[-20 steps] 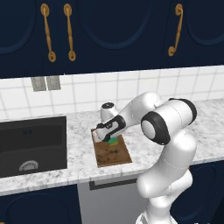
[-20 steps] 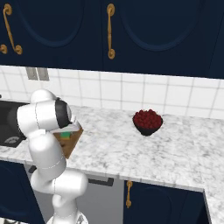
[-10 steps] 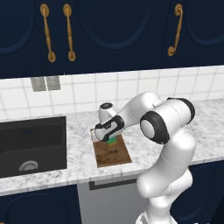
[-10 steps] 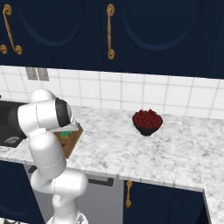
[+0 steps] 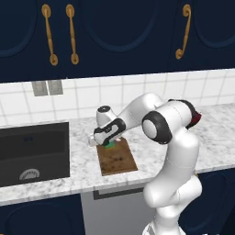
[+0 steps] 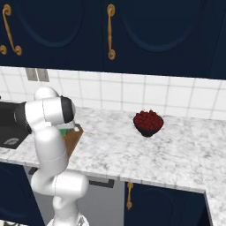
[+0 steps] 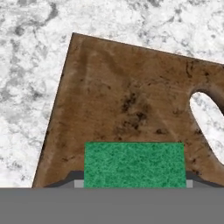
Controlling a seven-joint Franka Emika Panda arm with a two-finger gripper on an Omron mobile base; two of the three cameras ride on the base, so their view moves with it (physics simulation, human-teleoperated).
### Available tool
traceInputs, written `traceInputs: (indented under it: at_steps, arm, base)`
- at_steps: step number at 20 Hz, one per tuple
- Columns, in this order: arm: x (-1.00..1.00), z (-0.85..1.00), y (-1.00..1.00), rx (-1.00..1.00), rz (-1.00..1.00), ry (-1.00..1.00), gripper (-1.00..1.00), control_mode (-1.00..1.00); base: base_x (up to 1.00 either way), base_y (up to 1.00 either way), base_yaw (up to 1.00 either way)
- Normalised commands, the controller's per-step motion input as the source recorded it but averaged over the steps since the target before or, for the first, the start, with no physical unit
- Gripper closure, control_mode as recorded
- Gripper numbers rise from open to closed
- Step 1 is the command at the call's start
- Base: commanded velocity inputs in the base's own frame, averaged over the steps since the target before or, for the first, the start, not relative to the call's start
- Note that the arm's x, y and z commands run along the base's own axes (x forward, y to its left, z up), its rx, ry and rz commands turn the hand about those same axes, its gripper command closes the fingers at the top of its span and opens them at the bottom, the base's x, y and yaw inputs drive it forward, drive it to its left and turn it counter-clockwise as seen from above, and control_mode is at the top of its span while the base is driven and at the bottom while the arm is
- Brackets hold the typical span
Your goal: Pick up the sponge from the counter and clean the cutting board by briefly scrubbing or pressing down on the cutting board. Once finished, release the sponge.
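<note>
The dark-brown cutting board (image 5: 118,160) lies on the speckled counter (image 5: 82,160) just right of the sink. In the hand view the board (image 7: 122,96) has dark stains and a pale oval hole at its right corner. The green sponge (image 7: 134,164) sits between the two dark fingertips, over the board's far end. My gripper (image 7: 133,183) is shut on the sponge. From the left base view the gripper (image 5: 108,141) hangs over the board's far end, with a bit of green sponge (image 5: 111,144) under it. In the right base view the arm hides most of the board (image 6: 73,139).
A black sink basin (image 5: 32,151) lies left of the board. A dark bowl of red fruit (image 6: 148,122) stands further right on the counter (image 6: 176,150). Navy cabinets with brass handles hang above the tiled wall.
The fingers have closed in on the sponge. The arm has moved left over the board's far end.
</note>
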Motion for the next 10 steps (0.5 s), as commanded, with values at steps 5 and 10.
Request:
traceInputs:
  at_steps: [5,10]
  arm:
    - [0.40,-0.33,0.53,0.00,-0.01,0.00,1.00,-1.00]
    - [-0.14,-0.30,0.02,0.00,-0.01,0.00,1.00,-1.00]
  base:
    - [0.00,0.00,0.00]
    - [0.00,0.00,0.00]
